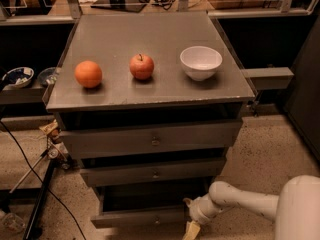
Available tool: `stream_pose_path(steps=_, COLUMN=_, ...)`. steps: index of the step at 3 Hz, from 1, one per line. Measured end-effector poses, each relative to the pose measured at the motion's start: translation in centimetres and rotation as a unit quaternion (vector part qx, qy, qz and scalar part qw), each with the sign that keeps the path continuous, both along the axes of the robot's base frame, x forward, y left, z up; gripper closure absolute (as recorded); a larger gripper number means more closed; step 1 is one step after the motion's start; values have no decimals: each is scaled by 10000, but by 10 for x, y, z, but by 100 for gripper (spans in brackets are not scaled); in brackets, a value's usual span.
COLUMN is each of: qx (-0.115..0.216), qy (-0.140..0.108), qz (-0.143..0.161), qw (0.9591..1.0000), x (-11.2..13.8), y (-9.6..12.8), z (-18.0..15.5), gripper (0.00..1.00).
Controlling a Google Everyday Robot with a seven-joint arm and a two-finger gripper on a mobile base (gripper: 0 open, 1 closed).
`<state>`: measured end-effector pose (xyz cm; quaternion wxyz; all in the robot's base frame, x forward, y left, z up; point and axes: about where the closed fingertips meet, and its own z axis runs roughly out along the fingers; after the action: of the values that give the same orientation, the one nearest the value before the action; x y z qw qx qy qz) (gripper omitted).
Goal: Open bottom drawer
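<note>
- The bottom drawer (140, 217) was seen at the foot of the grey cabinet (150, 34), low and near in the scene. Its slim front lay under the middle drawer (150, 173) and the top drawer (150, 140).
- A dark gap was seen above that front, so the drawer appeared to be drawn out a little already; in the dim light this could not be made certain.
- The gripper (192, 228) was placed at the right end of the bottom drawer's front, low by the floor, on a white arm (240, 201) reaching in from the right. It was open.
- The small knob (157, 220) at the middle of the front was left of the gripper and was not held.
- For the step to be done well, a straight pull toward the near side would be called for. A pull applied at one end could skew the drawer in its runners.
- An orange (88, 74), an apple (142, 66) and a white bowl (201, 62) were set in a row on the cabinet top. A jerk might set the fruit rolling.
- A black cable (30, 169) and a dark stand (42, 199) were seen on the floor at the left, apart from the drawer's path.
</note>
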<state>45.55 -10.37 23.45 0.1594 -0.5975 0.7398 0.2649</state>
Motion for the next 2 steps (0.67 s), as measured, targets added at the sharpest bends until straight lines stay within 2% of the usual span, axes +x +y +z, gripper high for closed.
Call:
stream_pose_path(steps=1, qx=-122, qy=-448, qz=-23, qw=9989, x=31, y=4, z=25, gripper=0)
stream_pose_path(steps=2, qx=-139, qy=-494, qz=-29, qw=9987, x=34, y=4, z=28, gripper=0)
